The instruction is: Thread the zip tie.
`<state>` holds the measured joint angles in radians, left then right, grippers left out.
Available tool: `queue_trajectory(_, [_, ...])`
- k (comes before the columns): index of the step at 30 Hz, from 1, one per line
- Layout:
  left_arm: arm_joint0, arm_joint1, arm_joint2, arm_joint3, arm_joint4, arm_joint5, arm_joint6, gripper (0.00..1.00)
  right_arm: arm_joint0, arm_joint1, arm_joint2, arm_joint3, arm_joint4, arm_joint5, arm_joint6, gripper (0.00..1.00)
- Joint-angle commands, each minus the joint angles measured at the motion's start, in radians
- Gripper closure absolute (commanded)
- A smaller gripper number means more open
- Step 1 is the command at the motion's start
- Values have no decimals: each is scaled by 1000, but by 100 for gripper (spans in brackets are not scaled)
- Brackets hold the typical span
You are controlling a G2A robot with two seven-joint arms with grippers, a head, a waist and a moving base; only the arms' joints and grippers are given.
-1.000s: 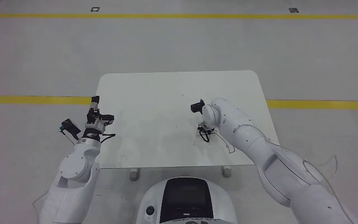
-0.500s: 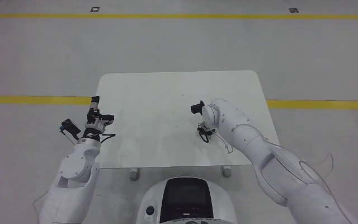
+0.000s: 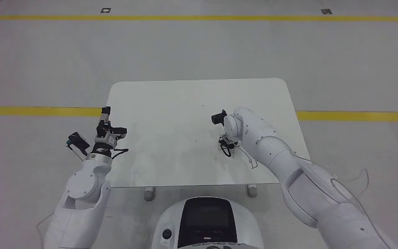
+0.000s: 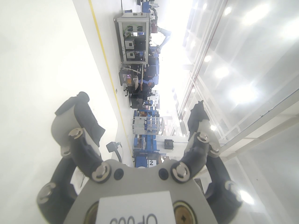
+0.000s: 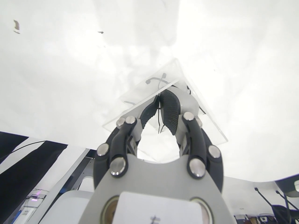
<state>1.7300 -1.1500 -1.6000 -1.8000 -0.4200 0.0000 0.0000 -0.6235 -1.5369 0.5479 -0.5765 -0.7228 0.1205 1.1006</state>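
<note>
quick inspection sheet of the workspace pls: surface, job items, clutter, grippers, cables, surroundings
surface: white table, a clear plate lying on it
job's things: thin black zip tie pinched in the right gripper over the plate
clutter: a few dark specks on the table
grippers: right gripper shut on the zip tie; left gripper open, empty, at the table's left edge
cables: black cable at the left wrist
surroundings: grey floor with yellow lines

In the right wrist view, the pads of the right gripper cover most of the thin black zip tie, so its head and tip cannot be told. From the top, the tie is too small to make out under the right arm's wrist.
</note>
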Motion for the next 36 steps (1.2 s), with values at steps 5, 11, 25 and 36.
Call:
queue_trajectory(5, [0,0,0,0,0,0,0,0,-5,9,16,-34,-19,11,17,100])
queue_trajectory(11, [0,0,0,0,0,0,0,0,-15,25,38,-78,-41,20,41,100])
queue_trajectory(25, [0,0,0,0,0,0,0,0,-98,119,173,-322,-89,-34,133,100])
queue_trajectory(36, [0,0,0,0,0,0,0,0,-217,187,285,-525,-140,-46,204,100])
